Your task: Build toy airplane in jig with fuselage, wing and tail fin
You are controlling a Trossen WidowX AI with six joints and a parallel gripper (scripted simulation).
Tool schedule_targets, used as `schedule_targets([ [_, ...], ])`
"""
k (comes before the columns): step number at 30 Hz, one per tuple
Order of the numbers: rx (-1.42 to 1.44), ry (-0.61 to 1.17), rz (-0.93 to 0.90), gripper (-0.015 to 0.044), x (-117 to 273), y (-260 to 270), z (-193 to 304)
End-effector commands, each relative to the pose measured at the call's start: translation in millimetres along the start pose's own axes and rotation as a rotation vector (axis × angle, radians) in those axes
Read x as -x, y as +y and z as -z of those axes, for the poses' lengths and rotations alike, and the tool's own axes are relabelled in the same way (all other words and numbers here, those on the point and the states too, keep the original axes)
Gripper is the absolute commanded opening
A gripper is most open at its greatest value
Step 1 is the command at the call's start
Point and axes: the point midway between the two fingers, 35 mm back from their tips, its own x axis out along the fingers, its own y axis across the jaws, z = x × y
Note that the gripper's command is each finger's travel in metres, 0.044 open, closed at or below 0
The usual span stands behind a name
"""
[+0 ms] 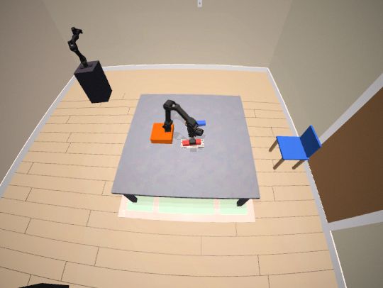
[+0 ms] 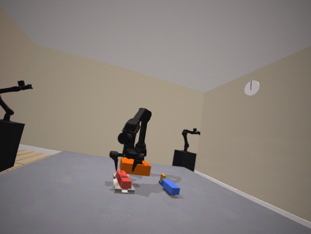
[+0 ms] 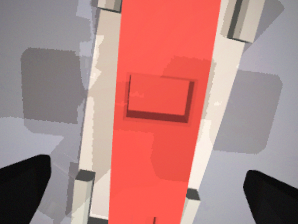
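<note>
The red fuselage (image 1: 186, 143) (image 2: 124, 180) (image 3: 162, 45) lies lengthwise in the white cradle of the jig (image 2: 124, 191) (image 3: 98, 125) and looks flat there. Its large top socket is empty in the wrist view; only an edge of the tail socket shows at the bottom. My gripper (image 1: 192, 141) (image 2: 124, 170) (image 3: 150, 173) is open and empty, pointing down just above the fuselage, one finger on each side of it. The blue wing (image 1: 201, 123) (image 2: 170, 187) lies on the table beside the jig. The yellow tail fin (image 2: 163, 177) stands by the wing's end, mostly behind the arm in the top view.
An orange box (image 1: 162, 134) (image 2: 144, 169) stands on the grey table (image 1: 184, 170) (image 2: 72, 202) at the arm's base. A blue chair (image 1: 292, 147) stands on the floor beside the table. Other arms stand on dark pedestals off the table.
</note>
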Motion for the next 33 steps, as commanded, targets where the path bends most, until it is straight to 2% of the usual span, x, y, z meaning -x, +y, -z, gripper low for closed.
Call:
schedule_targets([
  [1,0.002,-0.026,0.024,0.0440,58,-1,-2],
  [3,0.003,-0.024,0.024,0.0440,69,1,0],
  [17,-0.060,-0.027,0.022,0.0440,69,5,-13],
  [26,-0.040,-0.036,0.004,0.0440,61,115,-85],
  [33,-0.061,-0.033,0.003,0.0440,56,227,-110],
])
